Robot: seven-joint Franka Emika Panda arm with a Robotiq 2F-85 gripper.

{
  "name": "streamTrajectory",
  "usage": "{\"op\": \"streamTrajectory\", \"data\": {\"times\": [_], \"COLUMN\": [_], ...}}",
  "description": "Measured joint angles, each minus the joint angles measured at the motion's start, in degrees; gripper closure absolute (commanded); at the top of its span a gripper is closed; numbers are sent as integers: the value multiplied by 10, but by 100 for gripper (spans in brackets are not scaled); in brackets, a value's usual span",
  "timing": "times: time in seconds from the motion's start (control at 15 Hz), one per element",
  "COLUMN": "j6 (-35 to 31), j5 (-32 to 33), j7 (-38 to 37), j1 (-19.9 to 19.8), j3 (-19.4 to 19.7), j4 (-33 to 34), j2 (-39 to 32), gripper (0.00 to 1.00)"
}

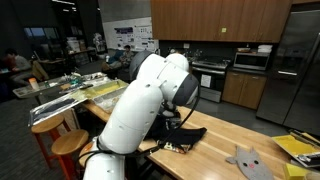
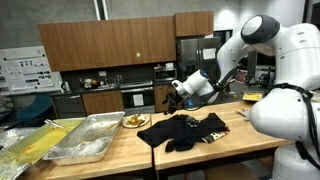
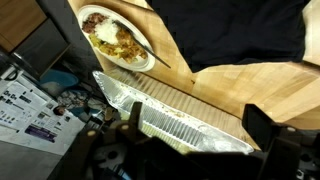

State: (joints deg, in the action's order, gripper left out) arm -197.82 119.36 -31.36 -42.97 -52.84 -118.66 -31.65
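My gripper (image 2: 180, 93) hangs open and empty above the wooden table (image 2: 240, 128), to one side of a plate of food (image 2: 133, 121) and a foil tray (image 2: 88, 138). A black cloth (image 2: 185, 130) lies crumpled on the table just below and beside the gripper. In the wrist view the two dark fingers (image 3: 265, 125) frame the ribbed rim of the foil tray (image 3: 170, 108), with my gripper (image 3: 197, 130) holding nothing. The plate of food (image 3: 115, 40) and the black cloth (image 3: 240, 30) lie beyond it. In an exterior view my white arm hides the gripper, and the black cloth (image 1: 182, 136) shows beside it.
A second foil tray holding something yellow (image 2: 30, 145) sits at the table's end. A grey fabric piece (image 1: 250, 160) and yellow items (image 1: 298, 148) lie on the table's other end. A wooden stool (image 1: 68, 145) stands beside the table. Kitchen cabinets and an oven (image 2: 138, 97) line the back wall.
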Motion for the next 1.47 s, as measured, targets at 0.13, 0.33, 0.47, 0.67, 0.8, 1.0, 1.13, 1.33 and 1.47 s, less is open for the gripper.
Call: {"op": "streamTrajectory", "data": {"times": [0.13, 0.33, 0.47, 0.67, 0.8, 1.0, 1.13, 1.33, 1.47], "j6": [0, 0, 0, 0, 0, 0, 0, 0, 0], "j5": [12, 13, 15, 58, 91, 135, 158, 190, 218], "j7": [5, 6, 6, 2, -6, -19, -22, -35, -52], "j1": [-1, -2, 3, 62, 126, 224, 279, 345, 381], "j3": [-10, -17, -12, 36, 77, 137, 173, 226, 259], "j4": [-9, -10, -11, -16, -17, -15, -7, 8, 18], "j2": [-1, -1, -1, 4, 6, 19, 37, 64, 71], "gripper": [0, 0, 0, 0, 0, 0, 0, 0, 0]}}
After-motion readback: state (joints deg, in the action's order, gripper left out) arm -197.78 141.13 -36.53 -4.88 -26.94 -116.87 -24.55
